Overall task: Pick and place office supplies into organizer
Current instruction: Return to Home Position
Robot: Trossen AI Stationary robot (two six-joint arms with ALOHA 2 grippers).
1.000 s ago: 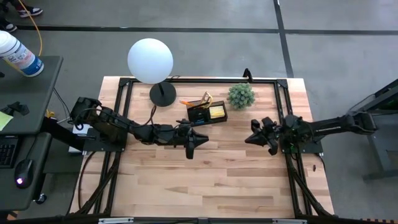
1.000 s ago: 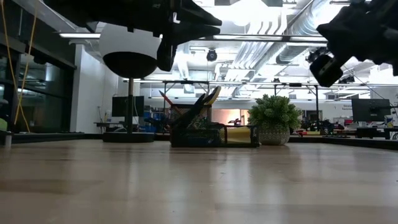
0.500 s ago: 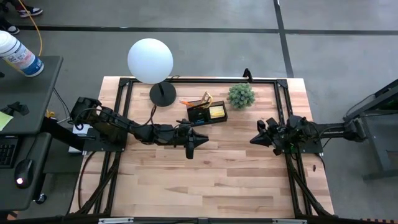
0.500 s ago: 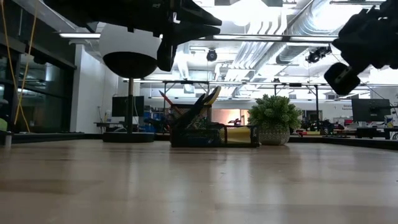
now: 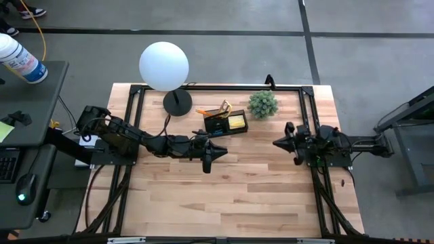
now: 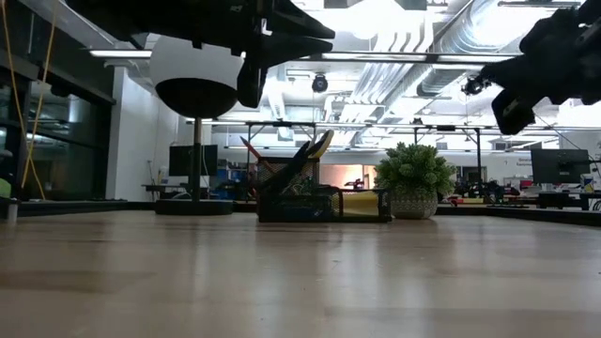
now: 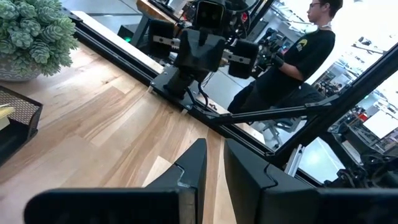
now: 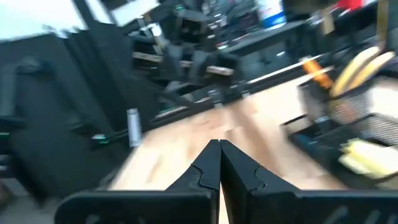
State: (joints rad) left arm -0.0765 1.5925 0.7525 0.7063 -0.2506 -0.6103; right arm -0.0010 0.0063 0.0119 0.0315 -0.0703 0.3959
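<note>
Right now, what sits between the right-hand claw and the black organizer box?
Only bare tabletop, as the high view shows. The right gripper hangs apart from the organizer; the plant stands off that line.

The organizer (image 5: pixel 218 126) sits at the far middle of the counter (image 5: pixel 230 190), with the lamp (image 5: pixel 164 66) to its left and the plant (image 5: pixel 262 104) to its right. Scissors (image 5: pixel 225 106) and pens (image 5: pixel 202 110) stand in its left part, and the sticky-note pad (image 5: pixel 237 121) lies in its right. My left jaws hang just before it, my right jaws well off right.
</note>
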